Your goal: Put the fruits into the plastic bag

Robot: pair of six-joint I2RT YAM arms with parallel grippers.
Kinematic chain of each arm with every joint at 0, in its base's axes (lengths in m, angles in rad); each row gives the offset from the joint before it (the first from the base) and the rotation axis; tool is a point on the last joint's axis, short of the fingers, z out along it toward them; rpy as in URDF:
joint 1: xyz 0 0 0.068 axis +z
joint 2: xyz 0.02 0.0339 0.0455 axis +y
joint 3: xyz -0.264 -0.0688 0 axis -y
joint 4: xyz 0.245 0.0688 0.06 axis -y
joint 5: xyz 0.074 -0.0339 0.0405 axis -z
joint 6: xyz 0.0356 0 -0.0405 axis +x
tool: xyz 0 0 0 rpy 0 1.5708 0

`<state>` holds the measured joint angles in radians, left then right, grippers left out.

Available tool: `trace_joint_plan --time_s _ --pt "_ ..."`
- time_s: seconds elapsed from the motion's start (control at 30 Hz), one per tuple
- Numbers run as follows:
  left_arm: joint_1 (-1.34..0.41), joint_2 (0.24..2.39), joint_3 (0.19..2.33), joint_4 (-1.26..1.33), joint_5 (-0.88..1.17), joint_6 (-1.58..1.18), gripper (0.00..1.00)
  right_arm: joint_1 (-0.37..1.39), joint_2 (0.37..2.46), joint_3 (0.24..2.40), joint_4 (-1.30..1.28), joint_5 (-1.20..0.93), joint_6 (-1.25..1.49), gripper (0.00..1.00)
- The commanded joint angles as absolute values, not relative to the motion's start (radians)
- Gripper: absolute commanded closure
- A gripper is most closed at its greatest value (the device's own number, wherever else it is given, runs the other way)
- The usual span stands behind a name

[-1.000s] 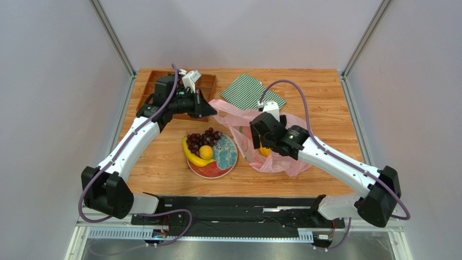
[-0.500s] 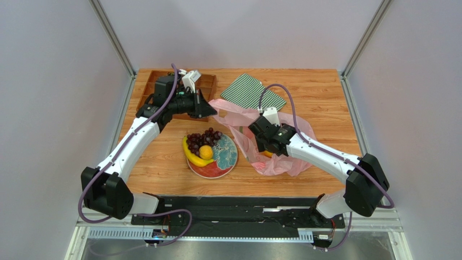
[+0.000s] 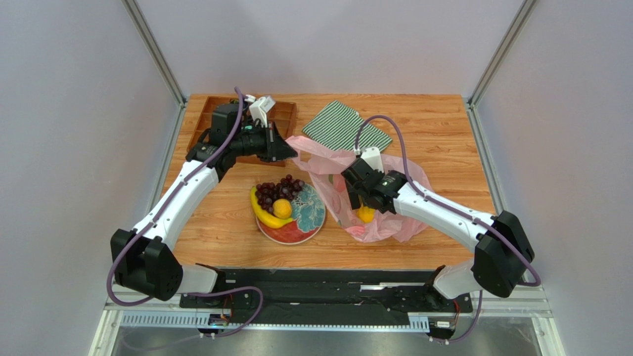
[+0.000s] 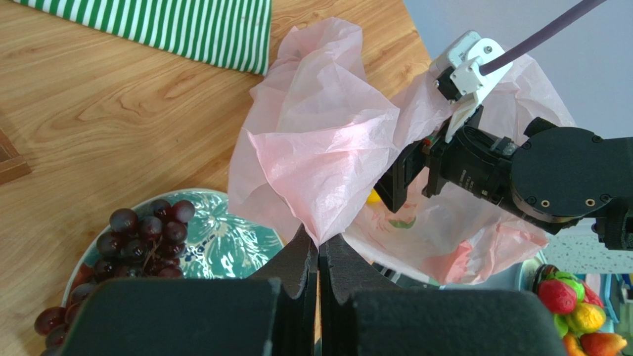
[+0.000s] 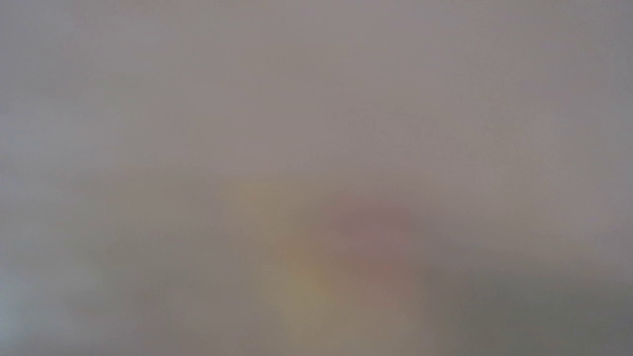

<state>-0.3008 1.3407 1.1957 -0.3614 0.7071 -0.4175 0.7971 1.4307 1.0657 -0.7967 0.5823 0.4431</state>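
One bag (image 4: pixel 319 141), one plate (image 3: pixel 310 211), one banana (image 3: pixel 262 212), one grape bunch (image 3: pixel 279 189), one cloth (image 3: pixel 338 126).

Crinkly translucent plastic bag (image 4: pixel 319 148), matt wood-grain table (image 4: pixel 111 96)

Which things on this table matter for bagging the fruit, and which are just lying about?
Job: pink plastic bag, grapes, banana, orange, yellow fruit already in the bag.
Lying about: striped cloth, wooden tray; the plate only holds fruit.
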Motion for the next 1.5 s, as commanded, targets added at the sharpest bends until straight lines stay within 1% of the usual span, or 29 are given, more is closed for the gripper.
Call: trace_joint_plan --time_s 0.0,0.23,0.43,0.47,0.57,0.63,0.77,0.83,0.87,0.93,1.07,1.37,1.47 --pt "-0.302 1.295 1.198 -0.334 0.733 -0.413 1.00 0.796 1.364 1.091 -0.785 0.583 0.440 0.00" --pt "-0.302 1.295 1.198 -0.334 0.735 -0.414 1.00 0.799 1.267 1.075 -0.709 0.474 0.390 0.05" --pt "-0.304 1.295 1.197 -0.330 0.739 -0.417 1.00 0.819 1.164 1.058 -0.551 0.289 0.359 0.11" --pt "-0.304 1.296 1.197 -0.330 0.739 -0.417 1.00 0.825 1.152 1.055 -0.526 0.232 0.353 0.14" --pt "-0.305 1.293 1.195 -0.328 0.739 -0.417 1.00 0.882 1.098 1.040 -0.424 0.158 0.334 0.16" --pt "-0.307 1.293 1.195 -0.328 0.738 -0.417 1.00 0.920 1.060 1.028 -0.337 0.141 0.324 0.16" --pt "-0.310 1.295 1.193 -0.327 0.736 -0.416 1.00 1.073 1.011 1.015 -0.223 0.250 0.217 0.16" --pt "-0.310 1.295 1.193 -0.327 0.735 -0.419 1.00 1.098 1.040 1.046 -0.210 0.252 0.207 0.17" --pt "-0.310 1.295 1.193 -0.327 0.735 -0.419 1.00 1.110 1.086 1.063 -0.213 0.220 0.210 0.19" --pt "-0.310 1.296 1.193 -0.327 0.733 -0.416 1.00 1.132 1.139 1.098 -0.196 0.187 0.216 0.21" --pt "-0.310 1.298 1.193 -0.331 0.726 -0.414 1.00 1.202 1.340 1.175 -0.193 0.160 0.218 0.26" --pt "-0.310 1.295 1.196 -0.336 0.723 -0.411 1.00 1.192 1.656 1.311 -0.229 0.124 0.285 0.29" --pt "-0.310 1.296 1.197 -0.337 0.724 -0.410 1.00 1.164 1.733 1.341 -0.259 0.150 0.325 0.32"
